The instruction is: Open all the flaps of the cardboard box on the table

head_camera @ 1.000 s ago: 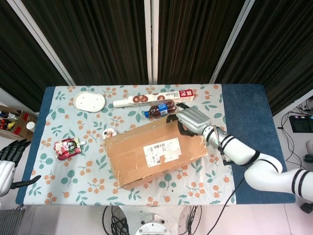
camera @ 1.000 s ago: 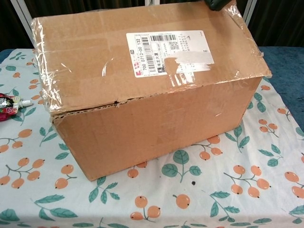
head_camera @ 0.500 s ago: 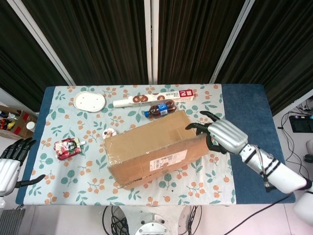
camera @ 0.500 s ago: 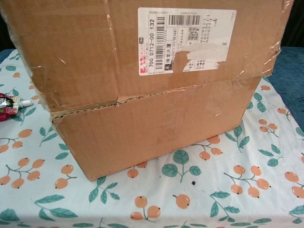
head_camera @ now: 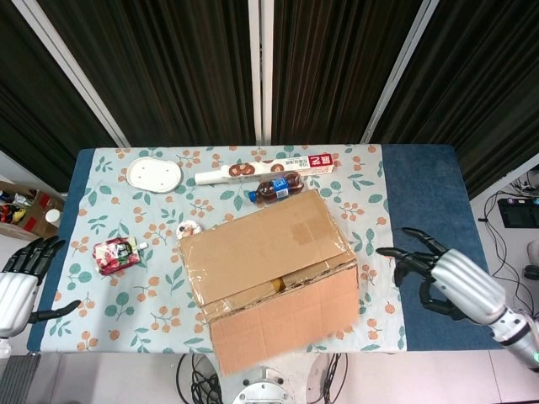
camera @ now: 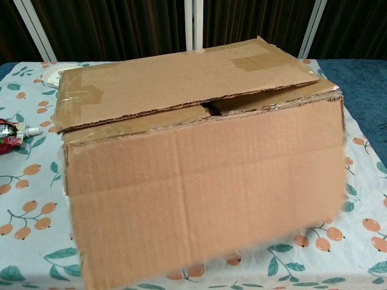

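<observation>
Nearest, the cardboard box (head_camera: 269, 269) sits mid-counter, its front flap (camera: 205, 193) hanging open toward the robot while the rear flap (camera: 181, 78) lies shut. Both the right hand (head_camera: 442, 282) and left hand (head_camera: 21, 282) hover empty, fingers spread. Lifting carelessly could shove the box into the bottle (head_camera: 276, 188) behind.

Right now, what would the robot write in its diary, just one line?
cardboard box: front flap folded open, far flap still closed | left robot hand: open, off table | right robot hand: open, beside box
</observation>
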Robot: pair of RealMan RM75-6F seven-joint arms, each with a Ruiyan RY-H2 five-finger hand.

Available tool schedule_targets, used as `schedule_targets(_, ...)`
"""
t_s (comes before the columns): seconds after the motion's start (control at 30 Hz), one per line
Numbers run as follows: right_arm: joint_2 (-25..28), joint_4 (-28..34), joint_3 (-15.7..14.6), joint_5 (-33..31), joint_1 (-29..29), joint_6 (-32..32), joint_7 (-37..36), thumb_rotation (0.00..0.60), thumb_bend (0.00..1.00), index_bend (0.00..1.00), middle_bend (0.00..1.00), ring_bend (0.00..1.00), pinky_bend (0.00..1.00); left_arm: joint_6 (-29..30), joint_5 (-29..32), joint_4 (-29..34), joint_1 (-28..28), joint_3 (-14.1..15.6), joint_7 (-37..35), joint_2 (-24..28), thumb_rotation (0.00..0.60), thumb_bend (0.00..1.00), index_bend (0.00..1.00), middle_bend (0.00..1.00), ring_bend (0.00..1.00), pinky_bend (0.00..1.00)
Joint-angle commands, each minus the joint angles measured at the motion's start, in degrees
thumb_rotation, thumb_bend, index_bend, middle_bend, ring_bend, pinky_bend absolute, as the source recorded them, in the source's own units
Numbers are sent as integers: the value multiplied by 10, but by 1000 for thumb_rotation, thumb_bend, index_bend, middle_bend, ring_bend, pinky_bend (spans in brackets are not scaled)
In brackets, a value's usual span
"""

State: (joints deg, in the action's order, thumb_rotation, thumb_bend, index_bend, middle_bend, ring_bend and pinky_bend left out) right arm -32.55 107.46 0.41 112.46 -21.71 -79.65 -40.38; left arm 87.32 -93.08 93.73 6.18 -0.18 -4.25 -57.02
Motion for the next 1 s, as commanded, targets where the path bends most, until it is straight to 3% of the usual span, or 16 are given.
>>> schedule_targets(0.03,-25,-42,7,-96,41,-32,48,600,974,48,329,201,0,3,-8,9,3,-1,2,3,473,0,86,86,70,166)
schedule_targets(0.07,-36,-49,12,-123,47,-31,69,600,908,18,199,89,0,3,-12,14,5,-2,2,4,474,0,86,86,70,166)
schedule_targets(0.1,-46,-55,16,-151,52,-28,95,600,837,6,127,43,0,3,-15,19,7,-3,3,5,478,0,87,86,70,166)
schedule_targets(0.17,-66,-60,25,-216,62,-13,163,600,559,0,11,0,0,2,-23,37,14,-6,7,9,478,0,87,86,70,166)
schedule_targets(0.27,-90,-60,36,-281,68,0,216,600,335,0,0,0,0,-5,-38,70,30,-15,15,21,477,0,87,86,70,166)
schedule_targets(0.37,-102,-62,47,-313,74,0,225,600,236,0,0,0,0,-19,-53,115,54,-28,24,35,475,0,87,86,70,166)
schedule_targets(0.53,-111,-75,64,-350,89,-19,229,600,136,0,0,0,0,-82,-52,204,112,-57,44,49,471,0,83,86,70,166)
schedule_targets(0.7,-109,-84,68,-366,104,-18,209,600,132,0,0,0,0,-167,-11,277,182,-96,107,30,448,0,69,86,70,166)
schedule_targets(0.83,-106,-99,69,-372,116,-14,181,600,139,0,0,0,0,-245,76,312,253,-136,161,-12,433,0,59,86,70,166)
schedule_targets(1.0,-103,-118,70,-371,131,-17,153,600,147,0,0,0,0,-278,189,315,321,-174,255,-72,397,0,49,84,70,166)
